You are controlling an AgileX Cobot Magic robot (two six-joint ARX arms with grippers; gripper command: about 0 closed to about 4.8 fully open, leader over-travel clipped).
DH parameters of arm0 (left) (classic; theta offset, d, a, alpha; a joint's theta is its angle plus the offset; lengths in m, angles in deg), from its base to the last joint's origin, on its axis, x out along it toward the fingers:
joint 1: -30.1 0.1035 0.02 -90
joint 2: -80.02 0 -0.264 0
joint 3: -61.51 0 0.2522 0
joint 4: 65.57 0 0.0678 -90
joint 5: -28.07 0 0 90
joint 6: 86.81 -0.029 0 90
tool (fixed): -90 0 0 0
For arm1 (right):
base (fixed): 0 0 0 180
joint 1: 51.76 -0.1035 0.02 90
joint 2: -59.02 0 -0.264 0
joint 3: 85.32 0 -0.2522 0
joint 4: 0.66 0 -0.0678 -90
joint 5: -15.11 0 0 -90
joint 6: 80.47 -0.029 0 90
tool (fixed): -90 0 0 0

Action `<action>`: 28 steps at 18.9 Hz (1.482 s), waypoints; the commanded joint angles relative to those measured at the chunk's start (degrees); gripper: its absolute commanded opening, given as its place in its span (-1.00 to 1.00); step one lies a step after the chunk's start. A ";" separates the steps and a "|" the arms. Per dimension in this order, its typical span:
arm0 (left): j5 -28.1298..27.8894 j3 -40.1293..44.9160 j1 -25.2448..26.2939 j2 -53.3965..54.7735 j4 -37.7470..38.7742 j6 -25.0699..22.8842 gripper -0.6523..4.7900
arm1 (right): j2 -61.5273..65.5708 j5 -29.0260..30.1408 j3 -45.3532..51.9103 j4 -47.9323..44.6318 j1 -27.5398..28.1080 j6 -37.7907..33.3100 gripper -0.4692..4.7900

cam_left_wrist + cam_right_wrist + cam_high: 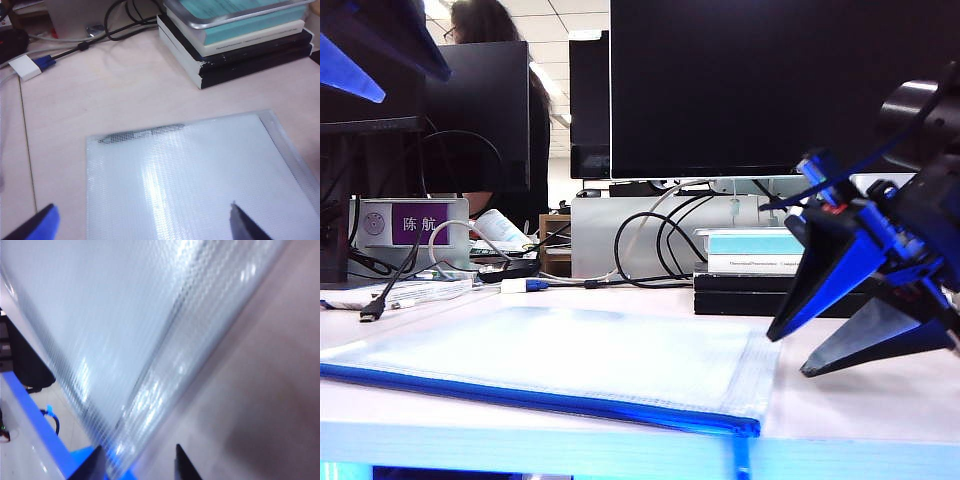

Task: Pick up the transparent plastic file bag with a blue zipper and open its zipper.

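Bag lies flat at the table's near edge, blue zipper toward us, easy to reach. Right gripper, jaws part-spread, hangs low over its right edge; left gripper, jaws wide, hovers high at left. Behind stand stacked books, cables and monitors.

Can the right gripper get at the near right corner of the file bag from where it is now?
Probably yes. The right gripper hangs open just beside the file bag, nothing between them; the stacked books sit farther back.
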 commanded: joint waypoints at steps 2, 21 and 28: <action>0.24 -0.28 -0.02 0.00 -1.01 -0.22 1.00 | 3.06 0.39 -0.20 -2.08 -0.02 -0.61 -0.13; 2.49 -0.31 -8.00 -6.12 9.03 9.68 1.00 | 12.02 15.58 -0.42 -58.88 -4.66 -38.27 -0.85; 1.86 -0.17 -19.08 -16.94 16.00 21.75 1.00 | 12.00 15.63 -3.21 -75.28 -6.16 -49.99 -0.85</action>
